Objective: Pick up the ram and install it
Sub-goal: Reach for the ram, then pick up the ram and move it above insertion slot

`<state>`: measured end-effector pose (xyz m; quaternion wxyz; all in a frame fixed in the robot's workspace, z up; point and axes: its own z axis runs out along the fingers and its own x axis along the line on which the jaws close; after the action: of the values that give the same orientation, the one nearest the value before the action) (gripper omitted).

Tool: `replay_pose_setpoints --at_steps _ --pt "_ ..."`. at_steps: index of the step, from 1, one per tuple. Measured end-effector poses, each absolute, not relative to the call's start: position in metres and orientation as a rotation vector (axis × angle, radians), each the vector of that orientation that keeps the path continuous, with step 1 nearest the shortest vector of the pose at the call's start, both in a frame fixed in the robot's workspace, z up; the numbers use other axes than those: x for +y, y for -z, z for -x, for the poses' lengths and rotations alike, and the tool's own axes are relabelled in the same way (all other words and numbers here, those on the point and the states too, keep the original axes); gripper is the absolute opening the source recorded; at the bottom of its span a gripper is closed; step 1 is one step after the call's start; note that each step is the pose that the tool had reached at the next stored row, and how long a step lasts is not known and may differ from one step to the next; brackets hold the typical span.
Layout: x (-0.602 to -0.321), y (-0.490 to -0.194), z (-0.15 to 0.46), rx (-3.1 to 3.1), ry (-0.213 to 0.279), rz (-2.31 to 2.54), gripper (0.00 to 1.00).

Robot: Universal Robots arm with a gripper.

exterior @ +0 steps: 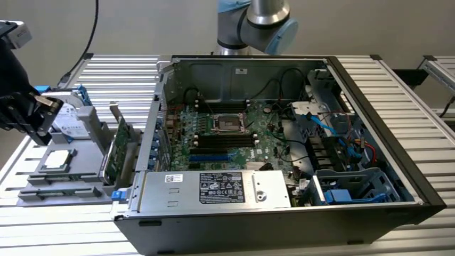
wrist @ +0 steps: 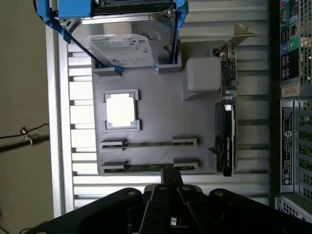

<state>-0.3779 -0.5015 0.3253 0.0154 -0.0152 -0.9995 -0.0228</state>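
Early stage — pincer [wrist: 170,181], clenched and empty, hovers over the gray tray [wrist: 161,117]; the ram [wrist: 146,167] lies there unlifted — installing it in the computer [exterior: 235,80] remains.

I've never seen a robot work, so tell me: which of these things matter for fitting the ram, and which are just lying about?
Job: gripper, two ram sticks in the grey holder, black memory slots in the open computer.
Lying about: hard drive, processor chip, graphics card.

Matt grey plastic tray [wrist: 161,117], ribbed bare-metal table [exterior: 121,74], shiny metal drive [wrist: 122,44]
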Motion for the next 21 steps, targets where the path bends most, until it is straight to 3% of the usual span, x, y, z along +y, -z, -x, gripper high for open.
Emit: replay_pose_setpoints --at_steps 21 --pt "-0.5018 -0.3237 0.3794 -3.109 0.074 -0.024 0.11"
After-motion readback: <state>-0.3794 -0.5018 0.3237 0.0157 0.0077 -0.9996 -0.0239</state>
